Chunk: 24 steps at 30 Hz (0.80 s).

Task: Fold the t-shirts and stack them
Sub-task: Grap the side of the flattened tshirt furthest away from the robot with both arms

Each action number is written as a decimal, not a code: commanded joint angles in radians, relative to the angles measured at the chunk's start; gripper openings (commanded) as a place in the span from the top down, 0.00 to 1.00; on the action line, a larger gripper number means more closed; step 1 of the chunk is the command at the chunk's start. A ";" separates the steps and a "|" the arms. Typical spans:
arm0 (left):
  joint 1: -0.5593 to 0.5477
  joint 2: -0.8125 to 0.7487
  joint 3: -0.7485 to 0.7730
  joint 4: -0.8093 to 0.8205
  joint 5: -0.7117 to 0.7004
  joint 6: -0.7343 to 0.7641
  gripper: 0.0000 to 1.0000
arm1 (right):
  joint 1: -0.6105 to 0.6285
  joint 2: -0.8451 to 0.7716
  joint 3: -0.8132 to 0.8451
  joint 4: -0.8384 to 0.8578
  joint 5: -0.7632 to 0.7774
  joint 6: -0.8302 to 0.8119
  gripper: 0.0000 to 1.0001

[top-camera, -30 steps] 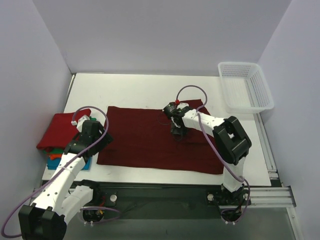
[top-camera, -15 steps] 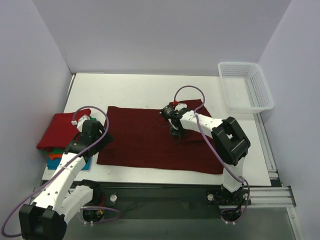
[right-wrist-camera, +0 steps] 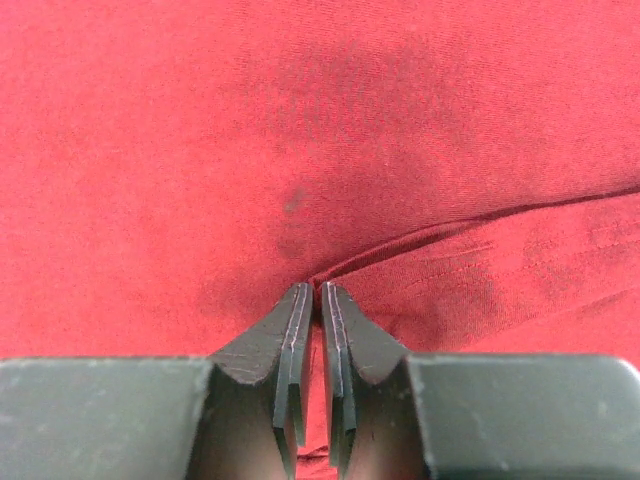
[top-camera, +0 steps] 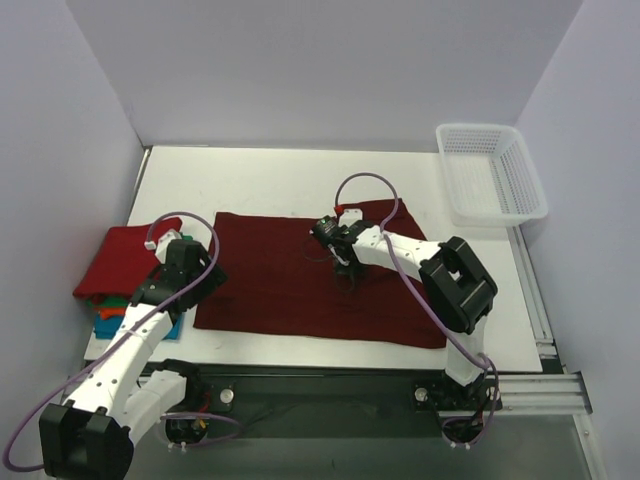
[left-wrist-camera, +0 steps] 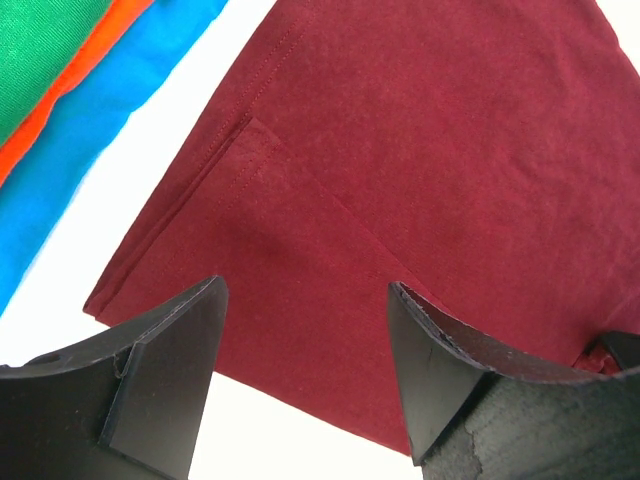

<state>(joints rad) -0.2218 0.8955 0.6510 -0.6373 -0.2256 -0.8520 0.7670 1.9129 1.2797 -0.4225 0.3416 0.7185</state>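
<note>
A dark maroon t-shirt lies spread flat across the middle of the table. My right gripper presses down on its upper middle and is shut on a pinched ridge of the maroon cloth; the jaws stand almost together with fabric between them. My left gripper hovers open over the shirt's near left corner, its fingers wide apart and holding nothing. Folded shirts are stacked at the left: red on top, then green, orange and blue.
A white mesh basket stands at the back right corner. Bare white table runs behind the maroon shirt and along its near edge. Purple walls enclose the left, back and right sides.
My right gripper closed on the maroon cloth and slid a little left, raising a crease. The left arm stayed put, open.
</note>
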 commanded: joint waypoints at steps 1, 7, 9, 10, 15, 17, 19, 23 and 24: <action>-0.004 0.016 -0.002 0.050 0.006 0.014 0.24 | 0.009 -0.037 0.004 -0.012 0.053 -0.017 0.90; -0.004 0.072 0.007 0.083 0.009 -0.007 0.23 | 0.005 -0.090 -0.028 0.033 0.045 -0.054 0.73; -0.005 0.100 0.025 0.097 0.006 -0.018 0.23 | -0.009 -0.113 -0.029 0.037 0.027 -0.067 0.63; -0.004 0.133 0.041 0.100 -0.007 -0.028 0.23 | -0.015 -0.126 -0.029 0.044 0.019 -0.079 0.61; -0.004 0.279 0.206 0.107 -0.063 -0.062 0.24 | -0.153 -0.213 -0.034 0.074 -0.108 -0.105 0.59; -0.001 0.362 0.263 0.107 -0.086 -0.079 0.24 | -0.205 -0.230 -0.026 0.082 -0.154 -0.116 0.59; -0.001 0.448 0.352 0.114 -0.124 -0.091 0.26 | -0.276 -0.235 -0.008 0.086 -0.197 -0.125 0.59; 0.006 0.617 0.530 0.088 -0.155 -0.111 0.32 | -0.388 -0.215 0.041 0.094 -0.294 -0.137 0.60; 0.007 0.653 0.608 0.062 -0.173 -0.116 0.34 | -0.405 -0.210 0.050 0.096 -0.311 -0.139 0.60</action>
<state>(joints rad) -0.2207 1.4723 1.1240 -0.5739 -0.3328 -0.9382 0.4004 1.7050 1.2755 -0.3210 0.1249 0.6025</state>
